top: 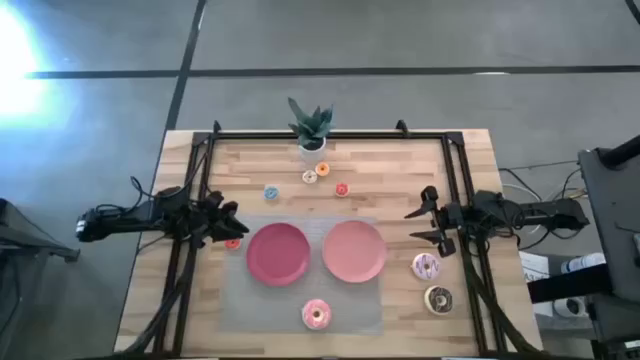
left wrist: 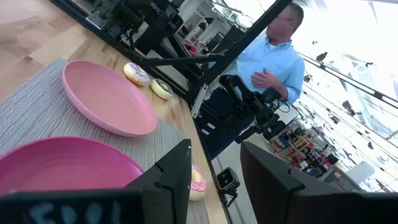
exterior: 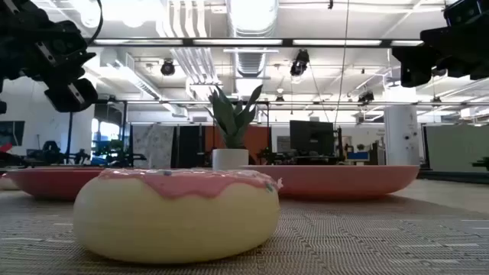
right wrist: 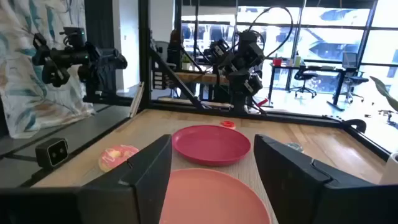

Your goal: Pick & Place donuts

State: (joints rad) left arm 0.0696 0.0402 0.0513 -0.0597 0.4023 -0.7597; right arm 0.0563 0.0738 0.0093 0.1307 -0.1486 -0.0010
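Note:
In the high view the pink donut (top: pixel 317 314) lies on the grey mat near the table's near edge. The lilac donut (top: pixel 426 266) and the chocolate donut (top: pixel 438 298) lie on the wood right of the light pink plate (top: pixel 354 250). The tiny blue donut (top: pixel 271 192), cream donut (top: pixel 310 177), orange donut (top: pixel 323 170) and red donut (top: pixel 342 189) lie near the far edge. Another tiny red-orange donut (top: pixel 233 243) lies left of the dark pink plate (top: pixel 278 252). My left gripper (top: pixel 232 222) hovers part open well above it. My right gripper (top: pixel 413 225) hovers part open right of the light plate, on the far side of the lilac donut.
A potted plant (top: pixel 311 128) stands at the middle of the far edge. A black frame (top: pixel 330 135) runs along the table's far and side edges. The grey mat (top: pixel 300 300) lies under both plates. A person in a blue shirt (left wrist: pixel 273 56) stands beyond the table's right side.

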